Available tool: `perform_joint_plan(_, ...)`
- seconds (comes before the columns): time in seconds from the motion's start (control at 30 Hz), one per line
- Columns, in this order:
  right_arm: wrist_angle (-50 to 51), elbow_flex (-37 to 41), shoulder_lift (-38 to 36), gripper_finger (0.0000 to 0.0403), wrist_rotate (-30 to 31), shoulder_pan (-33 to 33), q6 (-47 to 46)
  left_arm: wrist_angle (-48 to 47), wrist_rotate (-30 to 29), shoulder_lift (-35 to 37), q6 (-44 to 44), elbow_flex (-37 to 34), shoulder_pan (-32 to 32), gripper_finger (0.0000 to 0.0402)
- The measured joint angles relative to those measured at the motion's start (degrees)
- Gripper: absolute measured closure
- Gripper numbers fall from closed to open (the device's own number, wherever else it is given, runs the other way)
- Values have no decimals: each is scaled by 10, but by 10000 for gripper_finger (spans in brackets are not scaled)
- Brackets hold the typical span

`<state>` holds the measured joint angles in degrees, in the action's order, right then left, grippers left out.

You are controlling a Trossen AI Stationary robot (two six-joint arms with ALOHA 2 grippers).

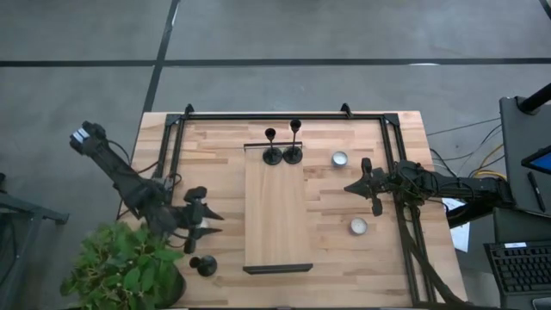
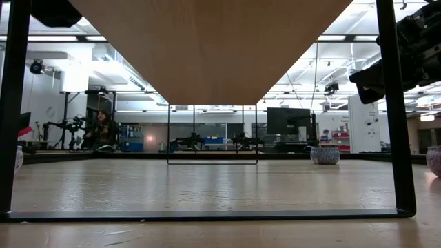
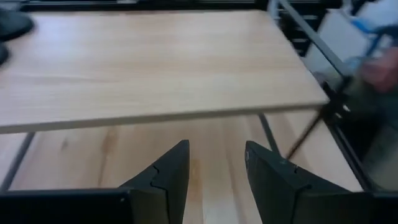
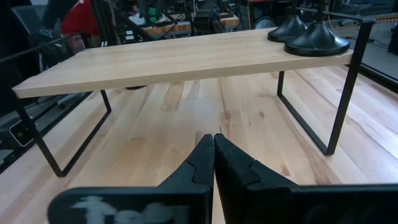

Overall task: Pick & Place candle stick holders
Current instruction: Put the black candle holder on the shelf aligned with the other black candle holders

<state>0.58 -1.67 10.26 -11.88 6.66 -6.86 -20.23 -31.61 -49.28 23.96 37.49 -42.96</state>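
The left arm is reaching in from the table's 10 o'clock side, its gripper hanging just off the left side of the raised wooden shelf with its tips aimed toward 3 o'clock. Its wrist camera is showing the two fingers standing apart with bare wood between them, holding nothing. The right arm is stretching in from 3 o'clock, its gripper pointing toward 9 o'clock at the shelf, and its fingers are pressing together, empty.

Two candle stick holders are standing side by side at the shelf's 12 o'clock end. A third holder is sitting on the table at about 7 o'clock, just beside a potted plant that is covering that corner. Two tealights are resting on the table to the right of the shelf, well apart.

In the right wrist view only the holders' domed bases are showing, their stems cut off. The low view is looking under the shelf and catching no holder.
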Motion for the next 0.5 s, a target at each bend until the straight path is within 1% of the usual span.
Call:
perform_joint_plan(0.17,0,0,0,394,0,0,0,21,65,97,-40,-66,0,250)
perform_joint_plan(0.33,0,0,0,394,0,0,0,-11,152,222,-69,-104,0,250)
perform_joint_plan(0.43,0,0,0,394,0,0,0,-29,170,287,-87,-118,0,250)
perform_joint_plan(0.5,0,0,0,394,0,0,0,-30,174,318,-90,-134,0,250)
